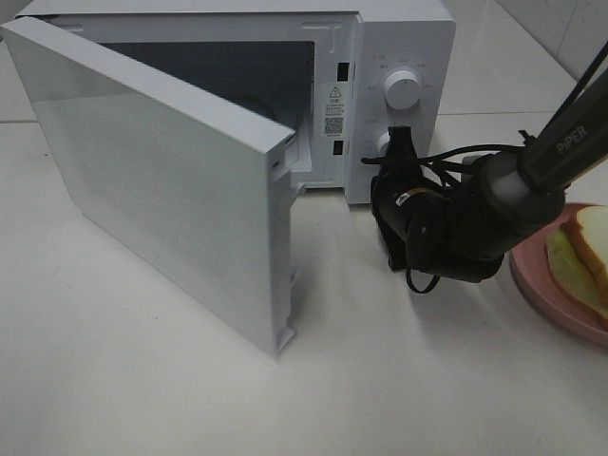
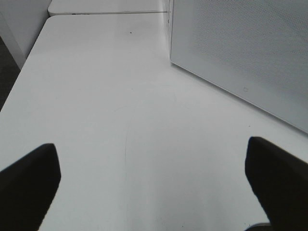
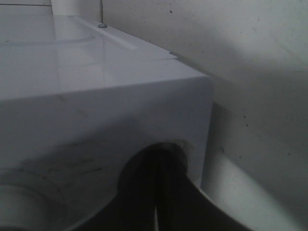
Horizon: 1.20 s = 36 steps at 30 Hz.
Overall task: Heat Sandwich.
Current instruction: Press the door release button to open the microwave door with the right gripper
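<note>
Microwave [image 1: 399,38] door [image 1: 161,180] stands only partly open, so it still hides most of the cavity. Your R tool [image 1: 399,142] is pressed together, nothing pinched, tip at the ctrl panel below the upper knob [image 1: 403,92]; prob. a shut tip suits pushing. L tool [image 2: 154,183] is spread, empty, low over the worktop [image 1: 142,380] beside the door. Sandwich [image 1: 584,256] is on the pink plate [image 1: 541,285], R of the oven, not yet inside.
</note>
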Available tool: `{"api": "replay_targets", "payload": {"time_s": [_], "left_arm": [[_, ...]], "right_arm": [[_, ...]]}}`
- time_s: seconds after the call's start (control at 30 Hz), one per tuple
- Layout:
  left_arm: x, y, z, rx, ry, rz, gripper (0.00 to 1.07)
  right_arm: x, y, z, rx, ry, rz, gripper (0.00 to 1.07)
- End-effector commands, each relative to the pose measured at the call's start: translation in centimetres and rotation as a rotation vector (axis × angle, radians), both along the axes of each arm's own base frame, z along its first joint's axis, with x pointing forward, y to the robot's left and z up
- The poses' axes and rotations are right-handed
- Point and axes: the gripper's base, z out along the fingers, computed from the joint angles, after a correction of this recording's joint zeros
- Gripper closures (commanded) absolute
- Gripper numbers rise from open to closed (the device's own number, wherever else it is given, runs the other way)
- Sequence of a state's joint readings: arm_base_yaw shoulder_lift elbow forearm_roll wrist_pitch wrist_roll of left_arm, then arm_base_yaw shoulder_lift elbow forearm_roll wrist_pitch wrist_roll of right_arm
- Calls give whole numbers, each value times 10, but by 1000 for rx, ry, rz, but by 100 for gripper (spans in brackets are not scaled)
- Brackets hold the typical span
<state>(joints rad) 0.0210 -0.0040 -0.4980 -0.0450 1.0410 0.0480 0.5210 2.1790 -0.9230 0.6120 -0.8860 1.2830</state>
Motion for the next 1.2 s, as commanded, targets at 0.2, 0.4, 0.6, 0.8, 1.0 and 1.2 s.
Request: {"api": "replay_targets", "payload": {"time_s": [0.2, 0.4, 0.6, 0.8, 1.0, 1.2], "left_arm": [[-4, 0, 0, -9, -26, 2, 5], [-4, 0, 0, -9, -26, 2, 5], [-4, 0, 0, -9, -26, 2, 5], [-4, 0, 0, -9, -26, 2, 5], [-4, 0, 0, -9, -26, 2, 5], [-4, 0, 0, -9, -26, 2, 5]], "right_arm": [[31, -6, 48, 1, -319, -37, 107], [28, -6, 50, 0, -286, -25, 107], [25, -2, 51, 4, -208, 25, 107], [5, -4, 51, 3, -142, 38, 107], [-24, 4, 40, 27, -71, 64, 107], [-42, -3, 40, 32, -12, 82, 107]]}}
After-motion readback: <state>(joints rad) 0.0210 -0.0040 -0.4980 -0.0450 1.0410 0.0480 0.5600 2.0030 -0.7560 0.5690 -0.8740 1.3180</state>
